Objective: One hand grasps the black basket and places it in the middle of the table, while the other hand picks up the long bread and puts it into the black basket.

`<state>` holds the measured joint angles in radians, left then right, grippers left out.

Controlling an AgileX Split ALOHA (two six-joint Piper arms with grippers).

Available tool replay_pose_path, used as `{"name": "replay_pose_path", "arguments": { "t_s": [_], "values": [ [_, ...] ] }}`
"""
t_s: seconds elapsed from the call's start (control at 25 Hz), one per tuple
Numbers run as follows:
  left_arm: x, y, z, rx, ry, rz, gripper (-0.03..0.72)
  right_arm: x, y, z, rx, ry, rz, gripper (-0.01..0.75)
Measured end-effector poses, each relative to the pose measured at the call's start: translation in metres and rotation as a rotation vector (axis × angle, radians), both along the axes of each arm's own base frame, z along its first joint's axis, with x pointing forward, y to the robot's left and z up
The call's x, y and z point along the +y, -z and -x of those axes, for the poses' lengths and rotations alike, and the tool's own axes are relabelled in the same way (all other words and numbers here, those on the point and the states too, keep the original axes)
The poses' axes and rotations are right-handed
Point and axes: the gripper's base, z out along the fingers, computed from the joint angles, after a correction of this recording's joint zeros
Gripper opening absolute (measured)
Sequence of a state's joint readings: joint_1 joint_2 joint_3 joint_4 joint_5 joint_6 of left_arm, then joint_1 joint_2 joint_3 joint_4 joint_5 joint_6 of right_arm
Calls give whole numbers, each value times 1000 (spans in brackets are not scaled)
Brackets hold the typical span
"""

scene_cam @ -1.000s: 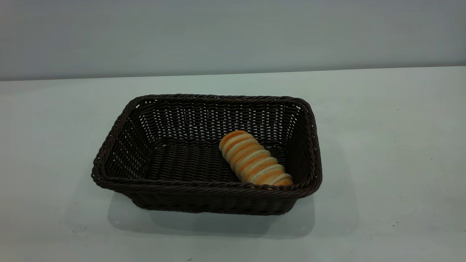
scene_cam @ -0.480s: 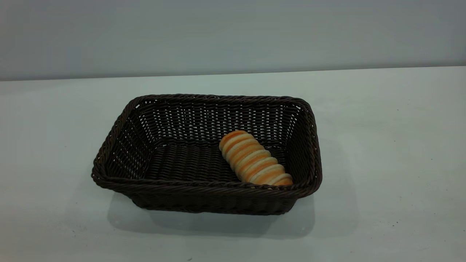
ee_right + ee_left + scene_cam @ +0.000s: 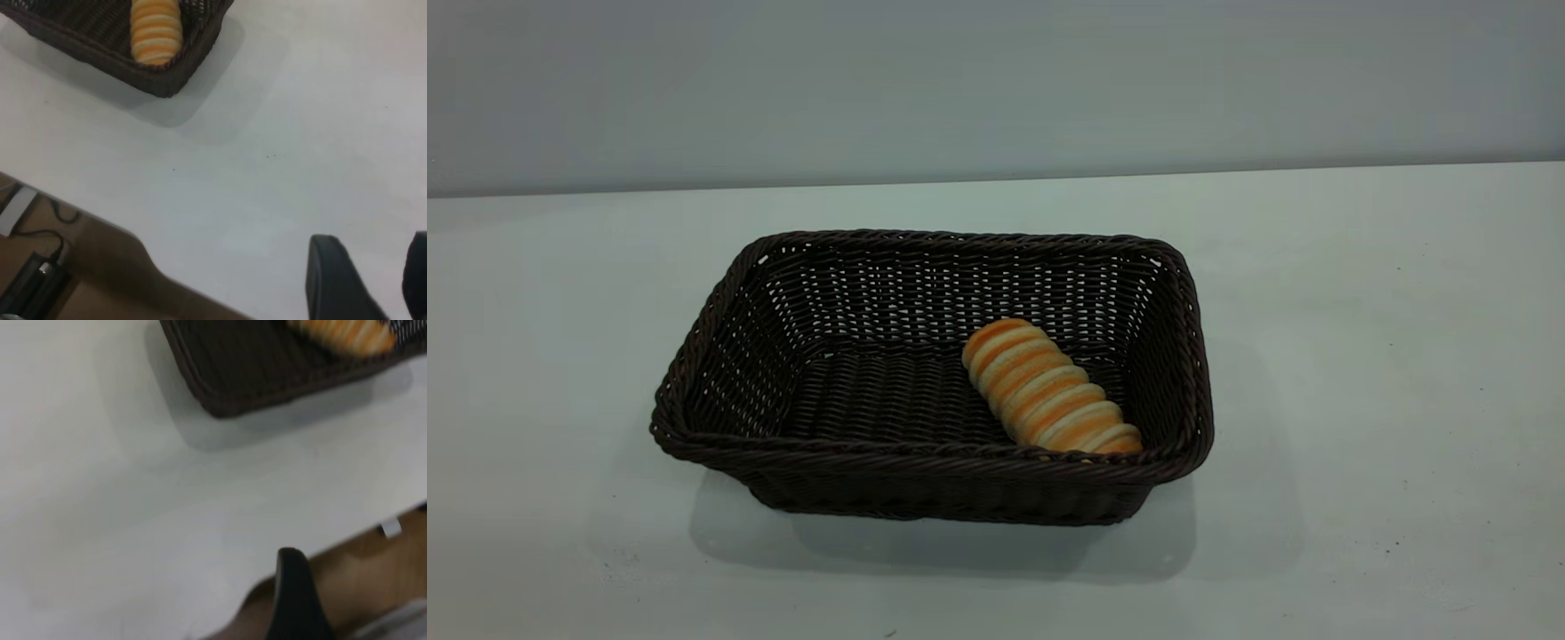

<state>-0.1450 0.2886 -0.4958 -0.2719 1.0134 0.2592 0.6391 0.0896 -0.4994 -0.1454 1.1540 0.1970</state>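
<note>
The black basket stands on the white table near its middle. The long bread lies inside it, at the right end, slanting toward the front rim. Neither arm shows in the exterior view. My left gripper shows only partly in the left wrist view, over the table's edge, far from the basket and the bread. My right gripper is partly closed and empty above bare table, well away from the basket and the bread.
A grey wall rises behind the table's far edge. The wrist views show the table's near edge with wooden floor beyond it. A black device with cables lies on that floor.
</note>
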Motion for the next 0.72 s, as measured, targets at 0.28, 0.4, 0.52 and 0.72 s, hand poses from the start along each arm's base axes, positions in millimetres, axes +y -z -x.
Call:
{"name": "replay_pose_path", "arguments": {
  "t_s": [0.28, 0.4, 0.52, 0.72],
  "values": [
    [11, 6, 9, 67, -77, -80, 544, 0, 0, 0, 1, 0, 0, 239],
    [17, 8, 16, 35, -159, -88, 544, 0, 1, 0, 2, 0, 1, 239],
    [23, 9, 23, -14, -226, -86, 544, 0, 1, 0, 4, 0, 2, 239],
    [27, 9, 35, -91, -252, -74, 544, 0, 1, 0, 4, -1, 3, 239]
  ]
}}
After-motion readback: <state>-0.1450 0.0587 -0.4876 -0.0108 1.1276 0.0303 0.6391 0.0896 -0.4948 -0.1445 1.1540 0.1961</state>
